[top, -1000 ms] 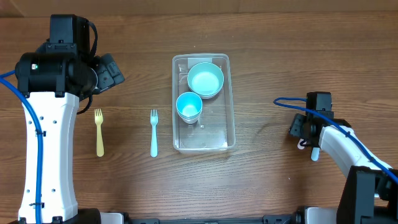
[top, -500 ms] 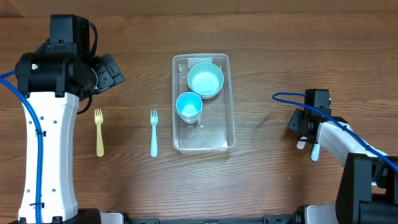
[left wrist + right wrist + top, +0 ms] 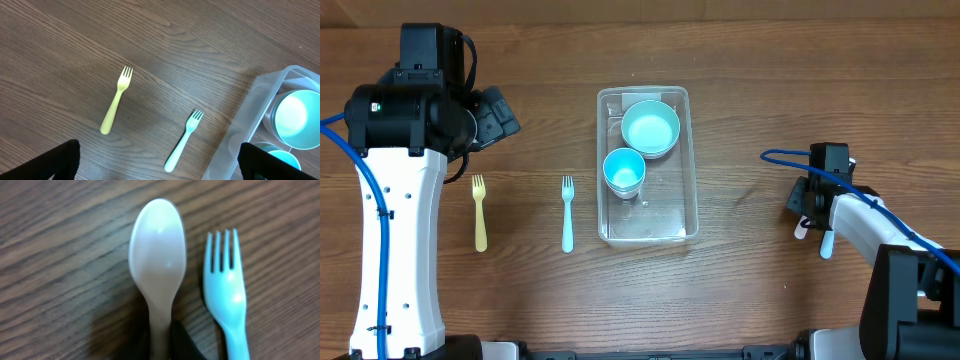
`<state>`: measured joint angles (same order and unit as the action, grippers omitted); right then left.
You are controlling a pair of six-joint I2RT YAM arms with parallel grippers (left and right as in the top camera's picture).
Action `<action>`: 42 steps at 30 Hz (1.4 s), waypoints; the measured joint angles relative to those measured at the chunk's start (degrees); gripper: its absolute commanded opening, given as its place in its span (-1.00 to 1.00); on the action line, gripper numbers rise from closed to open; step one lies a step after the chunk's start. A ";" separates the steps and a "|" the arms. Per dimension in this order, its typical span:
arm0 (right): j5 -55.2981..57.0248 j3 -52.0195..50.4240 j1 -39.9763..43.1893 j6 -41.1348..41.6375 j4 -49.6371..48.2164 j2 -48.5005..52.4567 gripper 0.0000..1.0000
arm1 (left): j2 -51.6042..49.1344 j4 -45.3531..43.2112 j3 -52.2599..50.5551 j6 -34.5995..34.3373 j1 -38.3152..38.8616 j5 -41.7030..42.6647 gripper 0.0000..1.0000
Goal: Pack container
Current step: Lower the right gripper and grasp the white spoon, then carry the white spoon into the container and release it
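Cutlery-packing seems in hand: the right gripper [image 3: 162, 344] straddles the white spoon [image 3: 157, 255] handle at 4 o'clock from the central clear container [image 3: 655, 215], whether clamped I cannot tell, so next comes a firm pinch and lift toward 10 o'clock; the left gripper [image 3: 498, 117] hangs spread wide.

The clear rectangular plastic container with rounded corners [image 3: 655, 215] is sitting upright and open-topped, holding a light-blue bowl [image 3: 650, 128] and a light-blue cup [image 3: 623, 171].
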<state>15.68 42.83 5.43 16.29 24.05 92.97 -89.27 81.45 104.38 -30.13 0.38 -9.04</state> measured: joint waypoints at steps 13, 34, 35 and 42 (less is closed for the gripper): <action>-2.45 3.56 0.02 -0.04 9.44 -9.73 -0.92 | 0.00 0.00 0.00 0.00 0.00 0.02 1.00; -8.48 20.76 -44.11 7.98 15.80 -8.09 -0.92 | 0.00 0.00 0.00 0.00 0.00 0.02 1.00; -8.74 20.76 -44.22 8.35 15.67 -5.92 -0.92 | 0.00 0.00 0.00 0.00 0.00 0.02 1.00; -8.85 20.79 -44.19 9.20 16.13 -2.69 0.72 | 0.00 0.00 0.00 0.00 0.00 0.02 1.00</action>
<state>6.83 63.61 -38.76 25.50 40.18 90.28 -89.27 81.45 104.38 -30.13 0.38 -9.02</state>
